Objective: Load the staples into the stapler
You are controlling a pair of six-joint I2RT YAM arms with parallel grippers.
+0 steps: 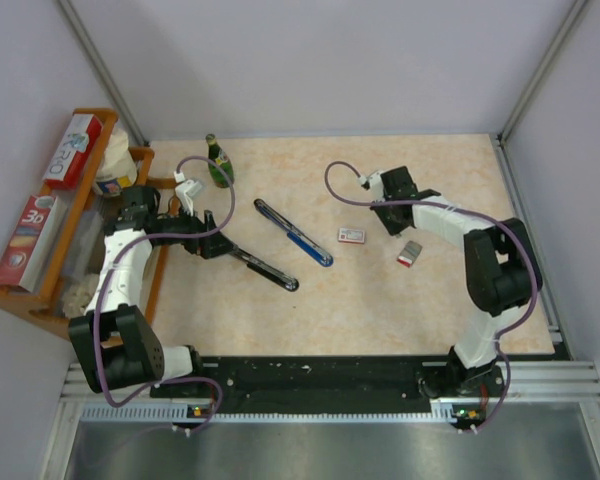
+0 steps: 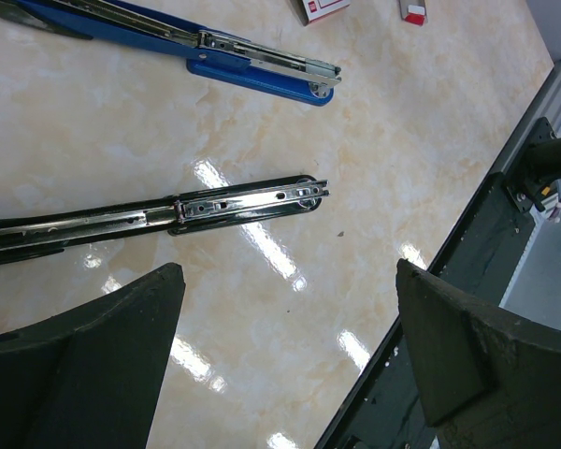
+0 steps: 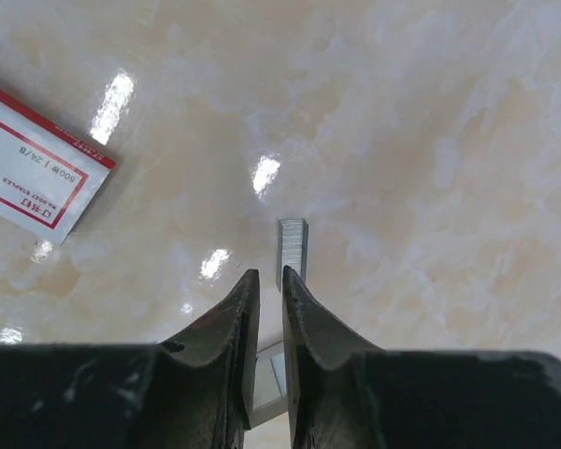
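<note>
A black stapler (image 1: 265, 268) lies opened out flat, its chrome staple rail (image 2: 243, 204) bare. A blue stapler (image 1: 295, 235) lies beyond it, also open (image 2: 252, 61). My left gripper (image 1: 218, 247) is open and empty (image 2: 288, 271), just short of the black stapler's rail. The white staples box with its red label (image 1: 351, 236) lies flat (image 3: 37, 159). The grey and red inner tray (image 1: 410, 253) lies to its right. A short strip of staples (image 3: 293, 245) lies on the table just past my right gripper (image 3: 271, 273), whose jaws are nearly together with nothing between them.
A green bottle (image 1: 218, 160) stands at the back left. A wooden rack (image 1: 70, 230) with boxes and a tub fills the left side. The black base rail (image 1: 320, 375) runs along the near edge and shows in the left wrist view (image 2: 486, 243).
</note>
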